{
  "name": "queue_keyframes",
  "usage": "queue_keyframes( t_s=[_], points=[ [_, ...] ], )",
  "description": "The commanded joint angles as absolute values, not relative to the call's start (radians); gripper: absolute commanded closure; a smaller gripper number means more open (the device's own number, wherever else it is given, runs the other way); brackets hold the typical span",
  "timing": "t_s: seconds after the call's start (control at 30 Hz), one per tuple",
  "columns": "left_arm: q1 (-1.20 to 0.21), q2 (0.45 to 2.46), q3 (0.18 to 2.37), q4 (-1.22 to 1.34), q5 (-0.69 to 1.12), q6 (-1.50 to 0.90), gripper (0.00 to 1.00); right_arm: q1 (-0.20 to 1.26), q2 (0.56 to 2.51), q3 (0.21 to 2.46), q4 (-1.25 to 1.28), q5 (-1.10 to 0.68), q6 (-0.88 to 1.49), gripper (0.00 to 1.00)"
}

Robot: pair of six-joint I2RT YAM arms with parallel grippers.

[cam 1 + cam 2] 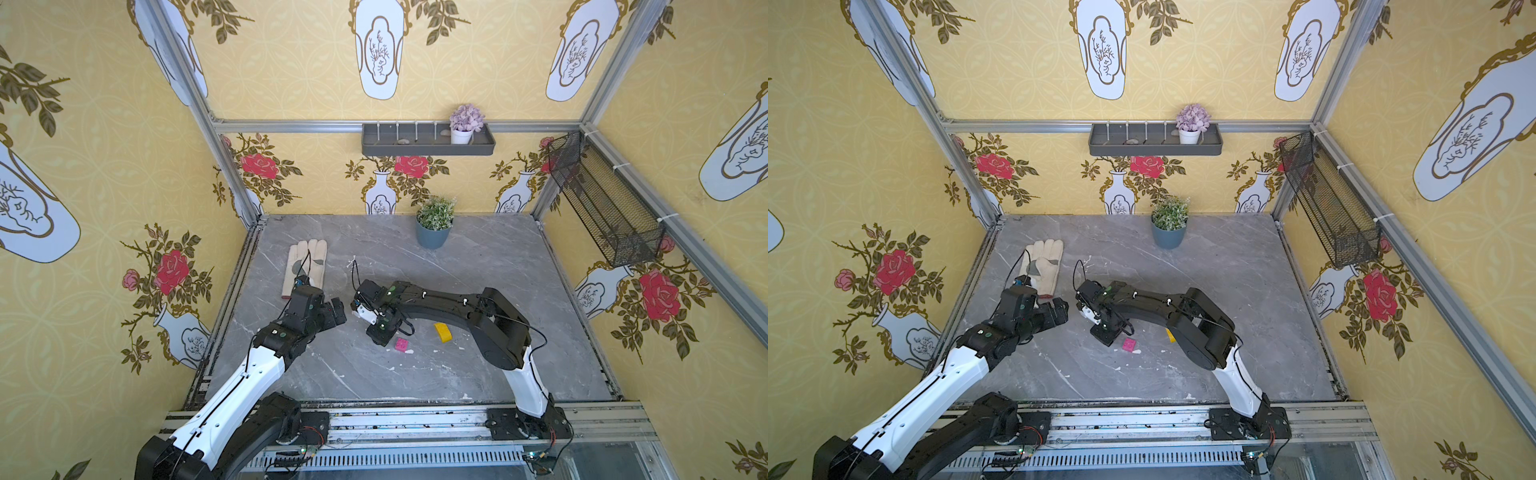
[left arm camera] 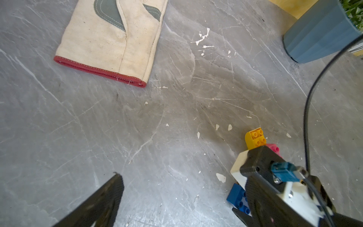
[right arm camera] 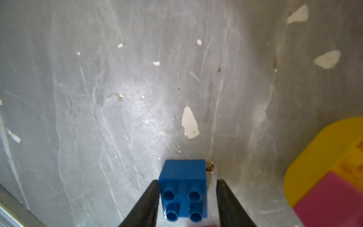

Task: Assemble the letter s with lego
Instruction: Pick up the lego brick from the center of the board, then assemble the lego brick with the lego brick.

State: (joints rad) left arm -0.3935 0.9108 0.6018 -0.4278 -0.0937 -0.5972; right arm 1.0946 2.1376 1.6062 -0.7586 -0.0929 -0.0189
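Room: yellow flower wallpaper stands on three sides, and below it we see a grey marble desk [image 1: 478, 270].
Back wall: a grey shelf [image 1: 428, 149] holds a little white pot of purple flowers [image 1: 464, 124].
Side wall: a black wire basket [image 1: 602, 199] hangs there.
Desk things: a cream glove [image 1: 305, 266] lies flat behind the left arm [image 1: 266, 361]. A green plant in a blue pot [image 1: 432, 237] stands at the back.
Blue brick: in the right wrist view we see the blue brick [image 3: 183, 188] between the right jaws, its bumps facing the camera. We cannot tell if it rests on the desk.
Right jaws: they are open a little around the blue brick. One jaw touches its side, and the other stands just apart, with a thin gap. Nothing is squeezed.
Left jaws: they are wide open and hold nothing. They hang over bare desk, near the right jaws.
Joined bricks: in the left wrist view a yellow brick [image 2: 255, 137] and a pink brick [image 2: 273, 147] touch each other, just beside the right jaws.
Loose bricks: in both top views a lone pink brick [image 1: 401, 344] sits bumps up near the right arm [image 1: 498, 328]. A lone yellow brick [image 1: 443, 332] lies near it, not touching.
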Motion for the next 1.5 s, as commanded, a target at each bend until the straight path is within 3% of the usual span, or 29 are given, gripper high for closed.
queue_keyframes(
  t_s=[0.0,0.1,0.37,0.77,1.47],
  points=[
    [-0.393,0.907,0.599,-0.424,-0.106,-0.589,0.01,1.095,2.152,1.624,-0.774,-0.081,-0.01,0.57],
    [-0.393,0.904,0.599,-0.424,-0.105,-0.592,0.01,1.095,2.157,1.631,-0.782,-0.075,-0.009,0.65],
    [-0.393,0.896,0.598,-0.426,-0.107,-0.594,0.01,1.091,2.087,1.6,-0.796,-0.047,0.005,0.73],
    [-0.392,0.87,0.591,-0.402,-0.082,-0.584,0.01,1.052,1.868,1.405,-0.791,-0.126,-0.006,0.73],
    [-0.393,0.856,0.586,-0.394,-0.065,-0.575,0.01,1.059,1.913,1.358,-0.728,-0.153,-0.079,0.73]
  ],
)
